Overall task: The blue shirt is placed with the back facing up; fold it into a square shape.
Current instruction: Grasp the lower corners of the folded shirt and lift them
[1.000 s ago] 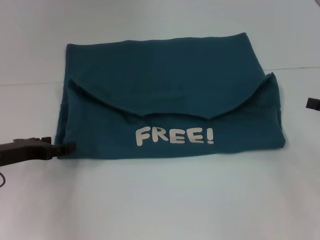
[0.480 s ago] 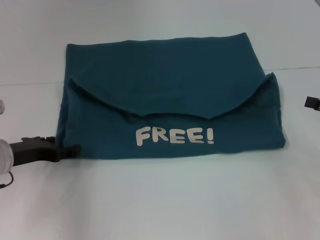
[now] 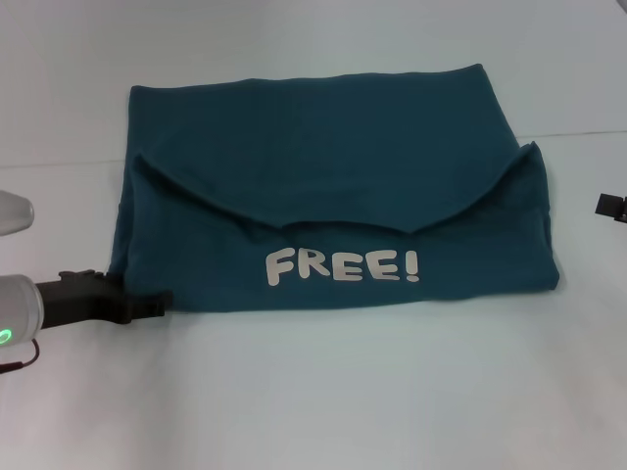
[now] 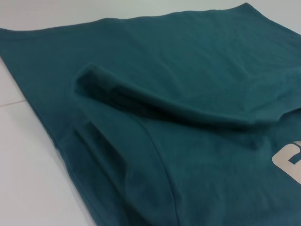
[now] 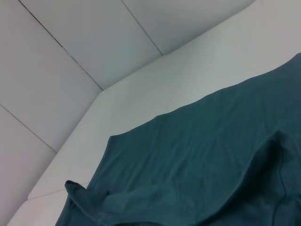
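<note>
**Teal cotton, partly folded, on a white table**

Teal-blue and soft, the blue shirt [image 3: 333, 206] lay flat in the middle of the white table [image 3: 323, 392], already doubled into a broad, roughly rectangular shape; its near portion had been turned up so that the white "FREE!" print [image 3: 343, 266] showed near the front edge; above the lettering a curved flap of plain fabric drooped in a shallow arc, its lowest edge just over the print; the right side stood slightly proud in a small peak, and the far edge ran nearly straight.

From the left wrist view the cloth [image 4: 188, 94] looked matte and finely wrinkled; a rounded, shadowed fold ran across it, and a stitched seam curved down toward the camera; a corner of a pale letter [image 4: 288, 162] showed at the side.

The left gripper [image 3: 157, 305], dark and slim, reached in low from the left, its tip touching the shirt's near left corner at table level; its fingers were apart.

The right gripper [image 3: 612, 206] sat at the right margin, well apart from the shirt; only a dark sliver showed, so its state could not be told; its wrist view showed rumpled teal fabric [image 5: 197, 165] against the pale tabletop and a panelled grey wall [image 5: 70, 47].
</note>
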Controlling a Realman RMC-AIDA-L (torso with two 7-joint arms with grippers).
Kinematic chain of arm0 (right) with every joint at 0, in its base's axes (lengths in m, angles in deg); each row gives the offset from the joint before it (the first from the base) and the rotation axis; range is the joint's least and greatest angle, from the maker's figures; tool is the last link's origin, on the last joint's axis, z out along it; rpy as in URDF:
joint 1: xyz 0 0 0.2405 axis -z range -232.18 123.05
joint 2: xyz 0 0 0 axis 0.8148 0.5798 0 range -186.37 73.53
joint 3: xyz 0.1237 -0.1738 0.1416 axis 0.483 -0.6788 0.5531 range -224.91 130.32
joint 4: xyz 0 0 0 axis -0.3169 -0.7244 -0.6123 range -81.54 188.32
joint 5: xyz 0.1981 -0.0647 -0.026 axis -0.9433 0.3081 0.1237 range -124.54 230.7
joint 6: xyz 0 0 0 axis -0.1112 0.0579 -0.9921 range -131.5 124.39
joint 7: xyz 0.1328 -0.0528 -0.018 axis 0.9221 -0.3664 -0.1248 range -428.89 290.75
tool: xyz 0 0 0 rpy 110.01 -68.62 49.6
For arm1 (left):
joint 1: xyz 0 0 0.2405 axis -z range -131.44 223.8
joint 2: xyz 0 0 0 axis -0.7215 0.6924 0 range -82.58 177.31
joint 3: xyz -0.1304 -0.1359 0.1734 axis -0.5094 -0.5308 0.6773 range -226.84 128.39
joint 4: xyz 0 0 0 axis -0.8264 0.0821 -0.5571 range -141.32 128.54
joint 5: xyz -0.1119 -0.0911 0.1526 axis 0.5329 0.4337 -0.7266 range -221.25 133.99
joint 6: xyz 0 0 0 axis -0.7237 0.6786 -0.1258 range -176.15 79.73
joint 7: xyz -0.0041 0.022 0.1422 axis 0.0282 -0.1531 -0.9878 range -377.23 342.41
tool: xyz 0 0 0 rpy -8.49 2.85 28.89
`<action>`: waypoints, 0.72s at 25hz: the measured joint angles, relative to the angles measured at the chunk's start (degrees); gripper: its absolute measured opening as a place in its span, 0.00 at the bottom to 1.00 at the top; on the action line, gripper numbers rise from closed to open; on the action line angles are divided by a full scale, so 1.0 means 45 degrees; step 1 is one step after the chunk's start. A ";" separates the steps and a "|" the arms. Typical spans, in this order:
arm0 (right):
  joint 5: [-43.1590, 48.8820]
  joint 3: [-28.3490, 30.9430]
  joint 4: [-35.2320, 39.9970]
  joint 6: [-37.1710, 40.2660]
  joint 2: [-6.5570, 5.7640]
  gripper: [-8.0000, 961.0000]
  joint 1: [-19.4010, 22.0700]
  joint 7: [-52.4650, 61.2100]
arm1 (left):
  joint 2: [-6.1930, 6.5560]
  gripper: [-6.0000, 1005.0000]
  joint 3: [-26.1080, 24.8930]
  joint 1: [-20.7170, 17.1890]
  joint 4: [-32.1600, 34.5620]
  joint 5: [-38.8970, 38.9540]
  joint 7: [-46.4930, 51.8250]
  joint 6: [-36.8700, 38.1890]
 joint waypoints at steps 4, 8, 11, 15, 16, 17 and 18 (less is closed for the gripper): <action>0.0000 0.0017 -0.0005 -0.0029 0.0010 0.64 0.0022 -0.0034 | 0.0000 0.87 0.0027 0.0006 0.0024 -0.0345 0.0051 0.0101; 0.0000 0.0016 -0.0005 -0.0037 0.0020 0.64 0.0028 -0.0045 | -0.0058 0.86 0.0173 0.0014 0.0086 -0.0529 0.0090 0.0156; 0.0000 0.0016 -0.0005 -0.0037 0.0020 0.64 0.0033 -0.0047 | -0.0078 0.86 0.0217 0.0007 0.0128 -0.0545 0.0094 0.0190; 0.0000 0.0011 -0.0006 -0.0053 0.0021 0.64 0.0034 -0.0047 | -0.0079 0.84 0.0236 0.0015 0.0217 -0.0567 0.0099 0.0398; 0.0000 0.0010 -0.0005 -0.0054 0.0020 0.64 0.0033 -0.0047 | -0.0082 0.84 0.0239 0.0014 0.0301 -0.0581 0.0100 0.0448; 0.0000 0.0008 -0.0005 -0.0058 0.0021 0.64 0.0033 -0.0048 | -0.0085 0.83 0.0243 0.0010 0.0366 -0.0589 0.0101 0.0475; 0.0000 0.0008 -0.0006 -0.0061 0.0026 0.64 0.0033 -0.0052 | -0.0096 0.82 0.0266 -0.0017 0.0448 -0.0594 0.0101 0.0493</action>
